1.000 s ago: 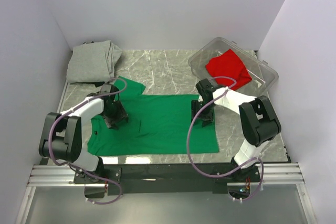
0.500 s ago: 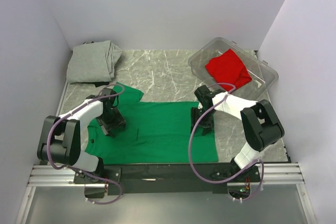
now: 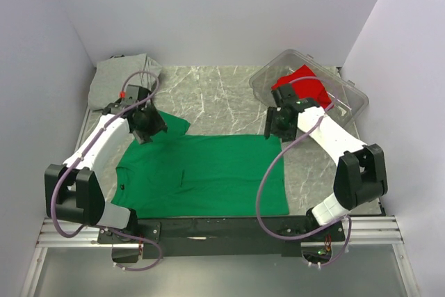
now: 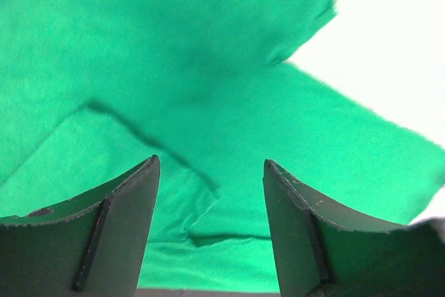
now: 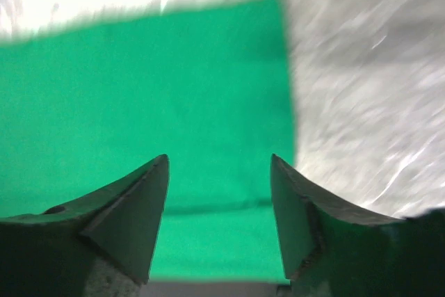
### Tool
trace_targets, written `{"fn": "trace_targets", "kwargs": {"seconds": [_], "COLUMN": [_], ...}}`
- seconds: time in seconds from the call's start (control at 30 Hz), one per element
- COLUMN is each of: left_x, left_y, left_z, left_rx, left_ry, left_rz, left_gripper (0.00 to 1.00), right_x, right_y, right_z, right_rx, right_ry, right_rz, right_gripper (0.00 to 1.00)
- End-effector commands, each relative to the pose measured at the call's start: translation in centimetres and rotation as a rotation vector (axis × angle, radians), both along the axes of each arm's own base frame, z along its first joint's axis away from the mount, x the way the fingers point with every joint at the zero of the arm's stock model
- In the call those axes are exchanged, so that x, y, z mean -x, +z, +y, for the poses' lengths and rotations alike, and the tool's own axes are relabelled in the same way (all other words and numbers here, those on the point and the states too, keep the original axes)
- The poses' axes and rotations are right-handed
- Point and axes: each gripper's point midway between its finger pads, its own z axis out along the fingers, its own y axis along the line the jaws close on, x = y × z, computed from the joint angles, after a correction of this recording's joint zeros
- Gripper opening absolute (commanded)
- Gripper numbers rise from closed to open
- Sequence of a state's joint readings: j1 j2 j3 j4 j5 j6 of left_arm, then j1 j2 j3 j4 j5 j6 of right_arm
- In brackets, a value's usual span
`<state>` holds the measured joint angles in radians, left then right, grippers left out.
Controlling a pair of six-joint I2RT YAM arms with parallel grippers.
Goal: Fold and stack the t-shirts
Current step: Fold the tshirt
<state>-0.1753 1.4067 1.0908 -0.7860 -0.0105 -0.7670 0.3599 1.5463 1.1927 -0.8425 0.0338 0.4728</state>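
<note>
**A:** Where is the bright green cotton t-shirt (image 3: 201,175) to be found?

**B:** It is spread flat on the grey-veined marble tabletop (image 3: 215,92), at the near middle, between the two arms.

**A:** How is the left gripper (image 4: 208,168) placed against it?

**B:** It is held above the far left sleeve, by the shoulder. Its jaws are parted wide and nothing is gripped between them.

**A:** And the right gripper (image 5: 219,165)?

**B:** It is poised over the far right corner of the same shirt, where cloth gives way to stone. Its jaws are likewise spread, and nothing is clasped.

**A:** Where are the other shirts seen?

**B:** The red cotton t-shirt (image 3: 304,87) is bunched inside the clear plastic bin (image 3: 351,99) at the far right. The grey cotton t-shirt (image 3: 118,81) is set at the far left corner, just beyond the left gripper.
</note>
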Motion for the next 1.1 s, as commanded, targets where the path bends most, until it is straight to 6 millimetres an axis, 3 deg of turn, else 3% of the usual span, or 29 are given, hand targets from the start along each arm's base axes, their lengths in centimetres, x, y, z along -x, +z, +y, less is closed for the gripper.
{"fn": "trace_targets", "kwargs": {"seconds": [0.0,0.17,0.4,0.63,1.07], "left_x": [-2.3,-4.1,-5.4,-5.2,-3.8], "left_y": [2.7,3.3,3.7,3.6,2.9], "left_z": [0.1,-0.1,-0.1,0.1,0.2], "left_rx": [-0.018,-0.017,-0.02,-0.022,-0.006], "left_ry": [-0.015,-0.016,0.0,0.02,0.052], "left_rz": [-0.104,-0.132,-0.156,-0.155,-0.138], "left_gripper": [0.67,0.67,0.67,0.67,0.67], "right_x": [-4.7,-8.2,-10.0,-9.1,-7.7], "right_y": [2.0,1.0,-1.1,-3.9,-7.3], "right_z": [-2.4,-3.0,-2.6,-3.5,-3.7], "right_rx": [0.078,0.084,0.039,0.069,0.075], "right_ry": [-0.054,-0.087,-0.085,-0.088,-0.064], "right_rz": [-0.188,-0.269,-0.273,-0.204,-0.124], "right_gripper": [0.66,0.6,0.53,0.5,0.49]}}
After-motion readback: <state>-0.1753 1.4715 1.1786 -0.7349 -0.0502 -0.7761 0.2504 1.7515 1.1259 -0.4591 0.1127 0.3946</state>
